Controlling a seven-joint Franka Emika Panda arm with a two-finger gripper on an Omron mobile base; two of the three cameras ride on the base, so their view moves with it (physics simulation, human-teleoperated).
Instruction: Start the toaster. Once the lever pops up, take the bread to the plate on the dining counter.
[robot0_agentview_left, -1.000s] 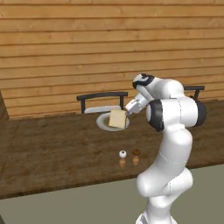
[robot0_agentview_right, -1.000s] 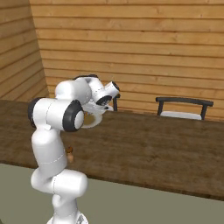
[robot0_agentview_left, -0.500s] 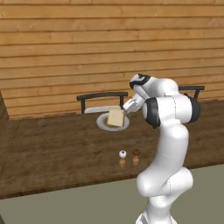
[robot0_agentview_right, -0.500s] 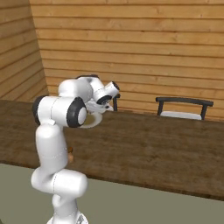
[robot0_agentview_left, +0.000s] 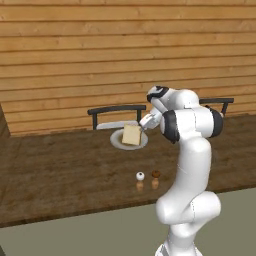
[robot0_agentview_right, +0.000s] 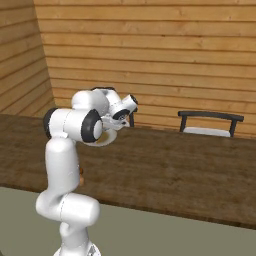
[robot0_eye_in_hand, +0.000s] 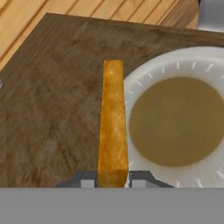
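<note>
Item: bread (robot0_agentview_left: 132, 135), one slice, golden crust, pale face. Held edge-on between the two fingers of the hand (robot0_eye_in_hand: 113, 180), which is pinched narrow on the slice's broad faces. In the left base view the slice hangs over the plate (robot0_agentview_left: 118, 142); the hand view places it above the plate's rim on one side, with part of the slice out over bare wood.

Item: plate, round, pale, shallow, with a brownish centre in the hand view (whether shading or reflection cannot be told). It sits toward the far edge of the surface (robot0_agentview_left: 60, 165), just before a dark chair (robot0_agentview_left: 116, 111).

Item: two small shakers (robot0_agentview_left: 148, 175), one white-topped and one brown-topped, near the front edge of the surface, well apart from the plate.

Step in hand: the carry is judged nearly over; the bread is at the plate but not yet set down.

Next move calls for: shifting the slice toward the plate's middle, lowering it until it rests there, then opening the fingers (a release from here may leave it propped on the rim).
</note>
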